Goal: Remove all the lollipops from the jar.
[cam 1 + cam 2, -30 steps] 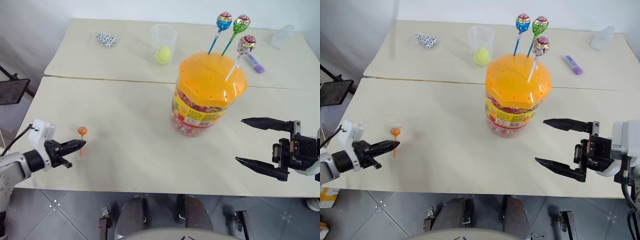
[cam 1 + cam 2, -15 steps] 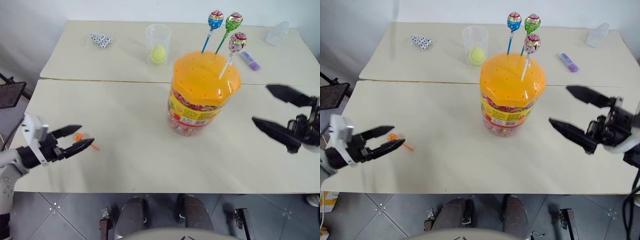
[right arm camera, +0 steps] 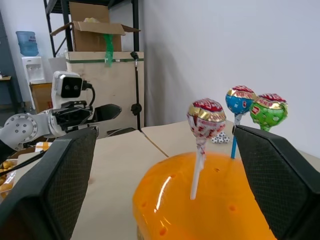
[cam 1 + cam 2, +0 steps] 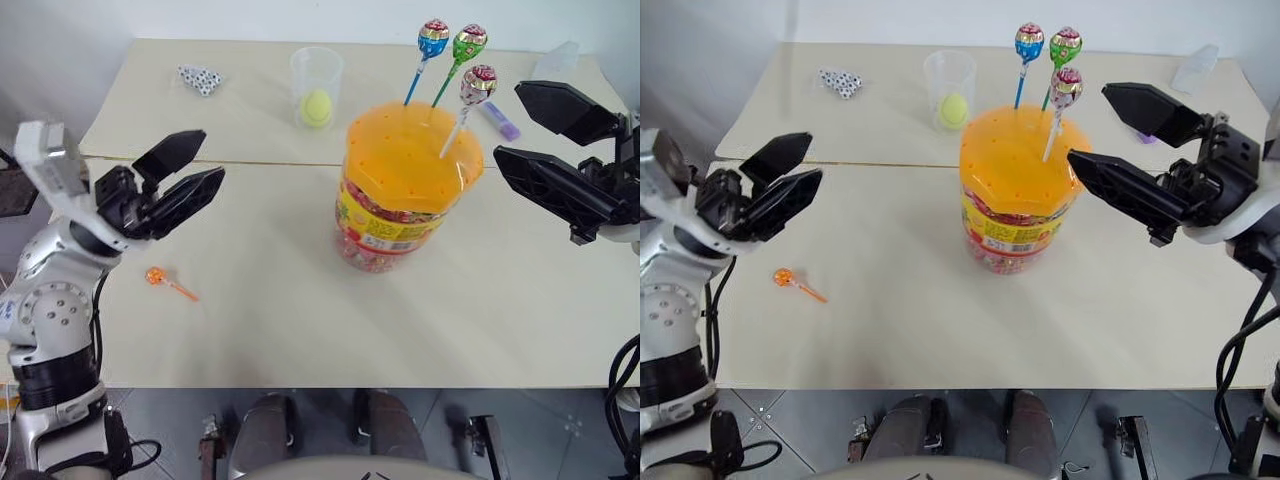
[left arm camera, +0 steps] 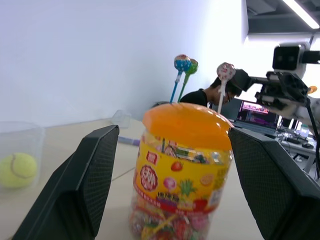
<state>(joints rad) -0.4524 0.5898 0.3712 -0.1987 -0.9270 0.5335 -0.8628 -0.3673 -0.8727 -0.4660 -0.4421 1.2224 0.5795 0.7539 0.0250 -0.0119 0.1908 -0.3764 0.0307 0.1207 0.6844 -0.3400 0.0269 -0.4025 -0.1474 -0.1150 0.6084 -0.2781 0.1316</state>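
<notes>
Three lollipops are standing in holes of the jar's (image 4: 405, 190) orange lid: blue (image 4: 432, 38), green (image 4: 467, 42) and pink-white (image 4: 478, 83), heads well above the lid on thin sticks. The orange lollipop (image 4: 157, 277) is lying on the table (image 4: 290, 320), near its left edge and well apart from the jar.

The sweets are looking light, with hard round heads in shiny wrappers that are likely slippery, so the stick just under the head is looking like the surest place to pinch. The sticks are thin and probably bend a little; a straight upward pull should be freeing them. The tub is full of candy and likely heavy enough to stay put.

The left gripper (image 4: 185, 178) is hanging spread and empty above the table's left side, aimed toward the jar. The right gripper (image 4: 548, 140) is spread wide and empty just right of the lid, close to the pink-white lollipop.

The pale tabletop is looking smooth. Behind the jar are standing a cup (image 4: 320, 85) holding a yellow ball (image 4: 317, 106), a small patterned bundle (image 4: 205, 78) that is hard to identify, and a purple marker (image 4: 503, 121). White walls are enclosing the room, and a person is sitting at a screen beyond the table in the left wrist view.
</notes>
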